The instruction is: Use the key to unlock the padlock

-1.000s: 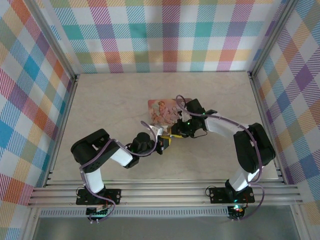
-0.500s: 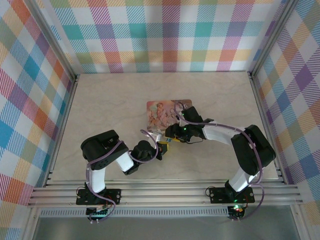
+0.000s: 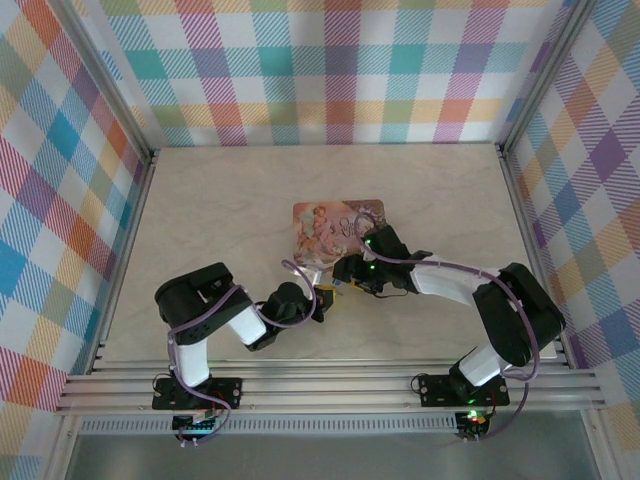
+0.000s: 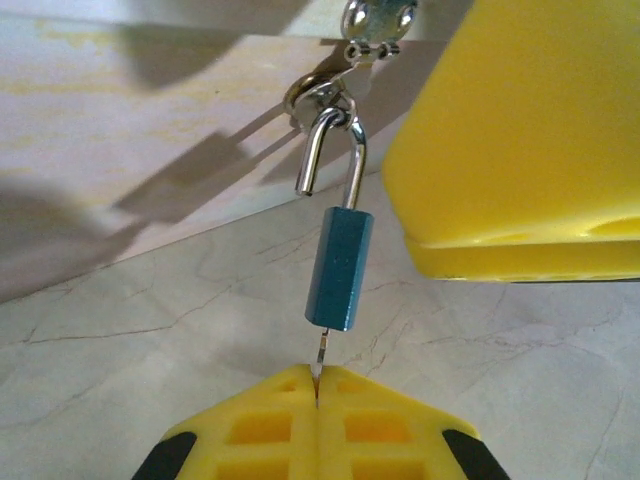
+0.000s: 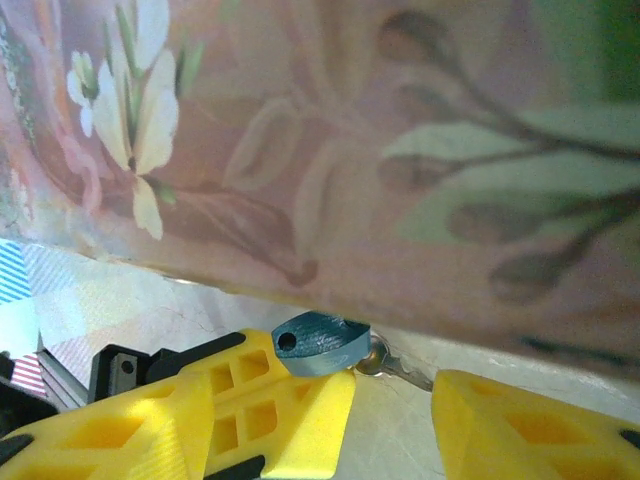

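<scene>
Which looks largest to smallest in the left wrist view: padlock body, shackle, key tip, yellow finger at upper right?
1. Yellow finger, though nearness to the camera inflates it.
2. Padlock body and shackle: unranked, alike in length, shackle thinner.
3. Key tip, a sliver at the shut left tool.

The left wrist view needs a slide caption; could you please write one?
Left tool shut on the key, inserted in the teal padlock, whose shackle hooks a metal ring.

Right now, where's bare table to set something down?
Bare table: the far strip between tin and back wall, plus both side margins. Crowded: near centre, where left gripper with the key, right gripper and padlock meet by the tin.
</scene>
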